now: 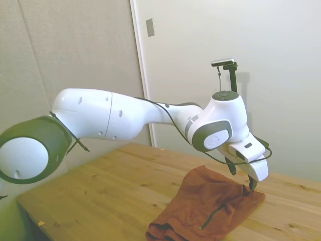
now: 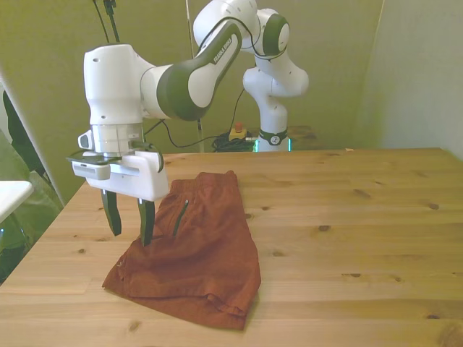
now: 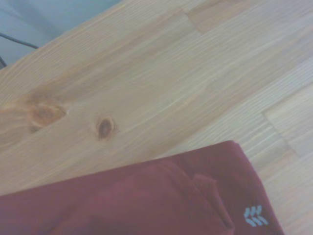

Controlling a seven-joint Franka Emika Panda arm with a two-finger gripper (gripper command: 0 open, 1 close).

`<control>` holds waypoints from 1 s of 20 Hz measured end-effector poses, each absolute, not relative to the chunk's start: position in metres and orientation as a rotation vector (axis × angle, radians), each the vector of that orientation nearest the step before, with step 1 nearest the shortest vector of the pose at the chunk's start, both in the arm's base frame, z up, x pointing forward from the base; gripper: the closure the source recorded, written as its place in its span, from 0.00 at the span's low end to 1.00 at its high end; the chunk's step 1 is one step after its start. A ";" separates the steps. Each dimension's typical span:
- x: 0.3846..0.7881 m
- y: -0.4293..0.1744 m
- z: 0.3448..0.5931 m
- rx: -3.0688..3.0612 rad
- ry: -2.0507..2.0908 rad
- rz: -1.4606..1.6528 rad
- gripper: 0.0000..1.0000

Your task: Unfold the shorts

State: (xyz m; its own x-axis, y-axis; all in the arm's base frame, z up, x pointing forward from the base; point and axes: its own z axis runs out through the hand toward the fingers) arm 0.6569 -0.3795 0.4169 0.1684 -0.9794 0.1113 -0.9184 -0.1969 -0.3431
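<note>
**Op:** Status?

**Me:** Wooden table (image 2: 347, 210) is the big surface. The shorts (image 2: 195, 253) lie on it toward the front view's left, rust-red, wrinkled, folded over on themselves, with a doubled-up edge at the near end. A thin dark line, cord or seam, runs down the top layer. The wrist view shows one corner of the cloth with a small white logo (image 3: 255, 216) on it and bare wood beyond.

**Op:** Gripper?

**Me:** My gripper (image 2: 130, 228) points down at a slant toward the cloth's edge on the front view's left. Fingers are spread partway, nothing between them. One tip looks to be over the fabric edge, the other stands over bare wood beside it. Even from the side view I can't tell how high the tips are, or if they're touching the cloth.

**Op:** Step?

**Me:** By my read, this is the approach to a grasp; the unfold hasn't started, cloth is still doubled.

**Op:** Next?

**Me:** I need to catch the top layer only, at that edge. Pinch both layers and the whole garment drags instead of opening. Then lift low and carry the flap across and away from the fold. Soft fabric will likely sag and slip, so a firm pinch.
</note>
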 end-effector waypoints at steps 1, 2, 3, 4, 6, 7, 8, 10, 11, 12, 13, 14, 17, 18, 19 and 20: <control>0.661 -0.379 0.412 -2.242 1.853 -0.452 0.00; 0.665 -0.379 0.408 -2.244 1.851 -0.445 1.00; 0.668 -0.378 0.402 -2.246 1.847 -0.429 1.00; 0.671 -0.377 0.397 -2.247 1.842 -0.419 1.00; 0.675 -0.375 0.390 -2.248 1.836 -0.405 1.00; 0.677 -0.373 0.386 -2.250 1.832 -0.398 1.00; 0.678 -0.371 0.383 -2.252 1.829 -0.391 1.00; 0.680 -0.368 0.378 -2.254 1.824 -0.380 1.00; 0.680 -0.368 0.377 -2.254 1.824 -0.377 1.00; 0.680 -0.367 0.375 -2.255 1.823 -0.373 1.00; 0.680 -0.366 0.374 -2.255 1.822 -0.370 1.00; 0.681 -0.366 0.373 -2.255 1.821 -0.367 1.00; 0.680 -0.365 0.371 -2.255 1.820 -0.361 1.00; 0.680 -0.365 0.371 -2.255 1.820 -0.359 1.00; 0.680 -0.365 0.370 -2.255 1.820 -0.358 1.00; 0.680 -0.365 0.370 -2.254 1.820 -0.357 1.00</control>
